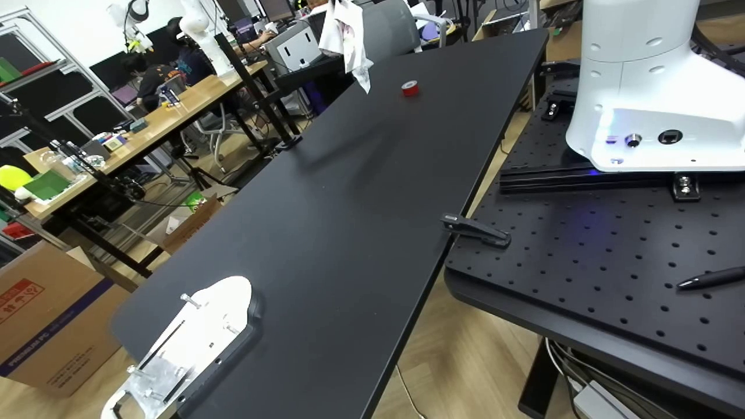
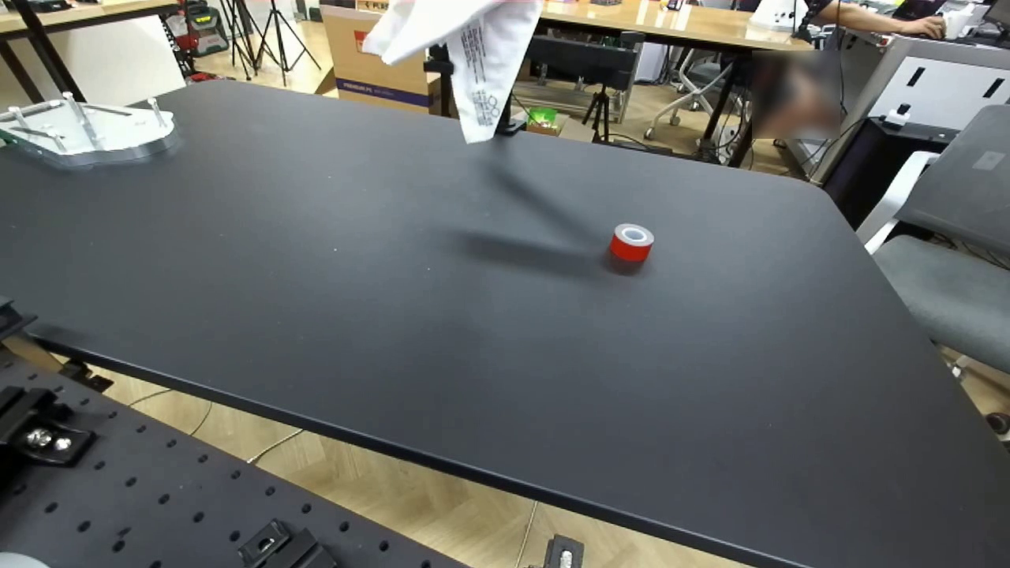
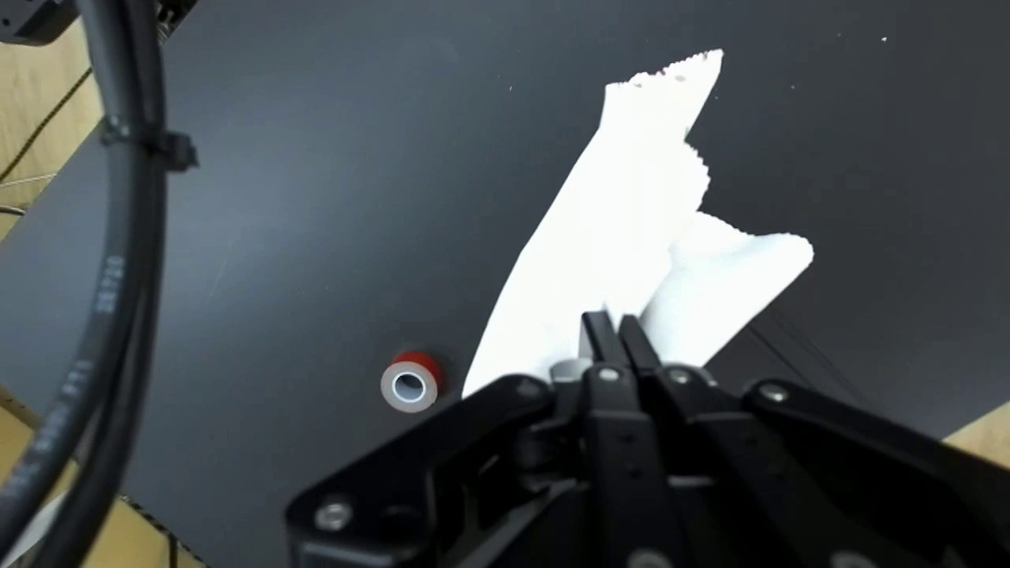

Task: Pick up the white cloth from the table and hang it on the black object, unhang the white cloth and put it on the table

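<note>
The white cloth hangs in the air above the black table in both exterior views (image 1: 347, 35) (image 2: 488, 75); its upper part is cut off by the frame tops. In the wrist view the cloth (image 3: 584, 229) spreads out below and beyond my gripper (image 3: 615, 319). The fingers are nearly together with cloth at their tips, so the gripper is shut on it. The gripper is outside both exterior views. A black cable with a zip tie hangs in front of the wrist camera. The cloth's lower end hangs free.
A red tape roll (image 1: 410, 88) (image 2: 631, 246) (image 3: 410, 383) stands on the black table (image 1: 326, 244). A white plate with upright pegs (image 1: 198, 331) (image 2: 87, 130) lies at one end. The white robot base (image 1: 646, 105) stands on a perforated board beside the table. A grey chair (image 2: 959, 189) stands nearby.
</note>
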{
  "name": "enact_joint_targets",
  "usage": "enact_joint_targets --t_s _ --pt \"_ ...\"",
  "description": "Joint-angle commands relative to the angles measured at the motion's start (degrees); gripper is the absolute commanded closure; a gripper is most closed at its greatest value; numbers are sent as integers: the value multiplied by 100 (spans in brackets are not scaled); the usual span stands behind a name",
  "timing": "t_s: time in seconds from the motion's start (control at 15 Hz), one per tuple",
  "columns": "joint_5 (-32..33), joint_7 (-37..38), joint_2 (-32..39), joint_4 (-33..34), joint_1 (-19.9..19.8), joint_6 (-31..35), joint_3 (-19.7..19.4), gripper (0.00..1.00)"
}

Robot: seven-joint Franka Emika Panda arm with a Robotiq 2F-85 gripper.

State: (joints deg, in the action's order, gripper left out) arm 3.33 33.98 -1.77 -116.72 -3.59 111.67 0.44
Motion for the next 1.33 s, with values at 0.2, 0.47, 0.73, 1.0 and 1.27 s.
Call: enact_joint_targets --t_s 0.2,0.47,0.73,1.0,1.27 --pt "68 -26 385 519 281 -200 13 99" --pt "57 -47 415 614 403 -193 48 99" --pt "36 -74 599 668 476 -175 67 99" --pt "12 -115 873 739 534 -194 54 99" --pt "18 -127 1176 772 583 -215 32 99"
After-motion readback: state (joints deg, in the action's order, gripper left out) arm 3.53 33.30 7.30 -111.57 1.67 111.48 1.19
